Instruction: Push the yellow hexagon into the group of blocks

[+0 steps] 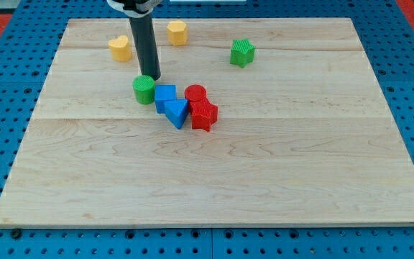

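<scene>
The yellow hexagon (177,32) sits near the view's top, left of centre. A group of blocks lies below it: a green cylinder (144,89), a blue cube (165,95), a blue triangle (177,113), a red cylinder (195,93) and a red star-like block (204,114). My tip (154,77) stands just above and right of the green cylinder, almost touching it, and well below and left of the yellow hexagon.
A yellow heart-shaped block (120,48) lies left of the rod near the view's top. A green star-like block (242,52) lies to the upper right. The wooden board (264,180) is edged by a blue pegboard surface.
</scene>
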`<act>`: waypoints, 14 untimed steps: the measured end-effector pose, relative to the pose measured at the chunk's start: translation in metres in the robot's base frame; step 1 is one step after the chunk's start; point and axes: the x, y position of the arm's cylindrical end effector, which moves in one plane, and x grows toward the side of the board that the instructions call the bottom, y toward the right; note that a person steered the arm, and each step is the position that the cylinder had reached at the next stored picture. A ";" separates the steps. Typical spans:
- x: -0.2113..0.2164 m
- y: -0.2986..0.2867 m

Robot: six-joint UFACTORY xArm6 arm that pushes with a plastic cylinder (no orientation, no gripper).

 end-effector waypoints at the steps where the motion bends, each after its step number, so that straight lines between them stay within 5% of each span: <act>1: -0.008 -0.004; 2: -0.027 0.042; 3: -0.093 0.112; 4: -0.156 0.110; 6: -0.093 0.012; 8: -0.113 -0.024; 10: -0.023 -0.037; 12: -0.078 -0.037; 14: -0.036 -0.093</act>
